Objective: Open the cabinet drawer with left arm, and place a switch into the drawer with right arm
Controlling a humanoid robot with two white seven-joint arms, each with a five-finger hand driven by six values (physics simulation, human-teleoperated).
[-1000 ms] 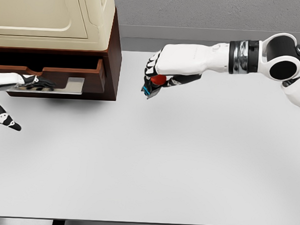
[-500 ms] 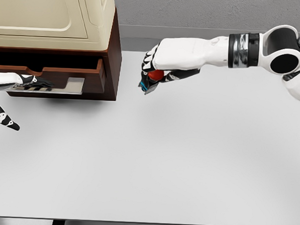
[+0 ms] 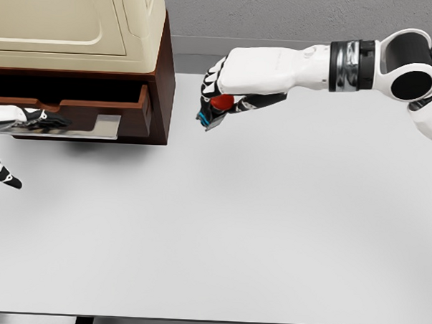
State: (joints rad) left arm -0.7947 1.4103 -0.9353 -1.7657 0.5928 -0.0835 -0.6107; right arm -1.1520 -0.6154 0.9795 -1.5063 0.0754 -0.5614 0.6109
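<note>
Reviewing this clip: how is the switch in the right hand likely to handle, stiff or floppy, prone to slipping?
The switch looks like a small rigid block with a red button, so probably stiff and light. The right hand holds it tilted between fingertips, above the table, so it might slip or rotate.

1. Cabinets: one, a brown cabinet [image 3: 164, 81] with a cream top, at the upper left of the table.
2. Drawers: one drawer [image 3: 96, 110] counted, partly pulled out of the cabinet front; one grey handle plate [image 3: 96, 126] on it.
3. Switches: one switch [image 3: 217, 108], red button on a dark body with a blue edge.
4. Hands: two. One left hand [image 3: 28, 118] at the left edge; one right hand [image 3: 230, 87] just right of the cabinet.
5. Arms: two white arms, one per side.
6. Tables: one white table [image 3: 234, 234].
</note>
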